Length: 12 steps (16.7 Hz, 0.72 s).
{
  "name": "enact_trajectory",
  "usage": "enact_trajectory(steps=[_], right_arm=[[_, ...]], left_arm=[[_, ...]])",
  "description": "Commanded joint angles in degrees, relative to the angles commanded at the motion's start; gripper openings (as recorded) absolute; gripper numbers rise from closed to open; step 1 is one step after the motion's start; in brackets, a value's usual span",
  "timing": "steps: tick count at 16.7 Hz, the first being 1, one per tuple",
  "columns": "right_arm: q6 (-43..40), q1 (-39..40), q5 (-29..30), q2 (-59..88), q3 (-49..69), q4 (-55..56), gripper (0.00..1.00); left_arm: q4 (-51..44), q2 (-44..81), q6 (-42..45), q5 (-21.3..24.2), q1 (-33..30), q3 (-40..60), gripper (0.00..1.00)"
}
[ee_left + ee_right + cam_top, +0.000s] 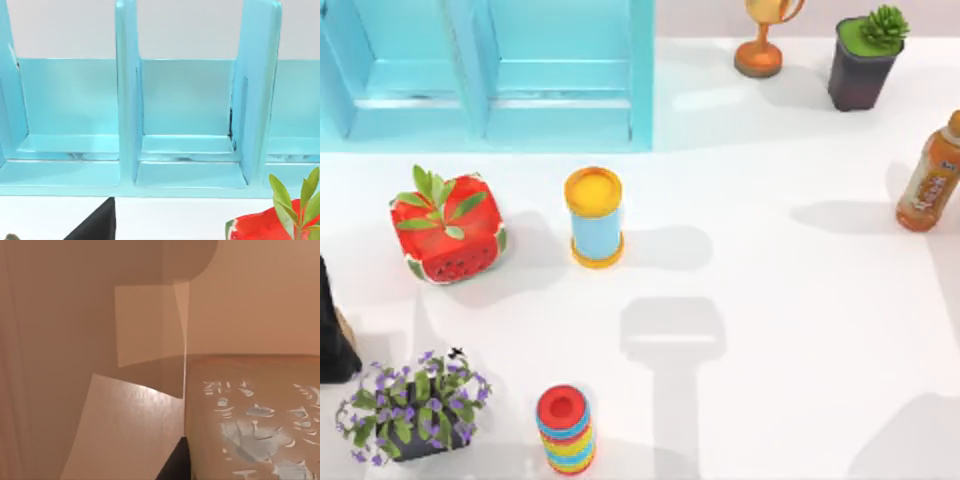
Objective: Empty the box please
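White table (770, 300) holds the blue box (500, 70) at its far left, open side facing the arms for reach; its 2 nearest compartments look empty, perhaps all are. How the grippers stand, I cannot tell

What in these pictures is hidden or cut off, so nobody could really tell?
- Blue box: top view's upper edge cuts it off.
- Trophy: cup cropped by the same edge.
- Black object: cut by the top view's left edge, unidentifiable.
- Right wrist view: close tan surfaces, nothing nameable.
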Motion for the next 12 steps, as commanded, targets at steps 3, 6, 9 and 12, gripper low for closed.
enact_trajectory(steps=[3,6,9,12], right_arm=[[0.00,0.00,0.00,0.00,0.00,0.00,0.10],[0.00,0.00,0.00,0.00,0.00,0.00,0.00],[0.00,0.00,0.00,0.00,0.00,0.00,0.00],[0.00,0.00,0.00,0.00,0.00,0.00,0.00]], left_arm=[[0.00,0.00,0.00,0.00,0.00,0.00,1.00],[0.00,0.00,0.00,0.00,0.00,0.00,1.00],[0.00,0.00,0.00,0.00,0.00,0.00,1.00],[0.00,0.00,0.00,0.00,0.00,0.00,1.00]])
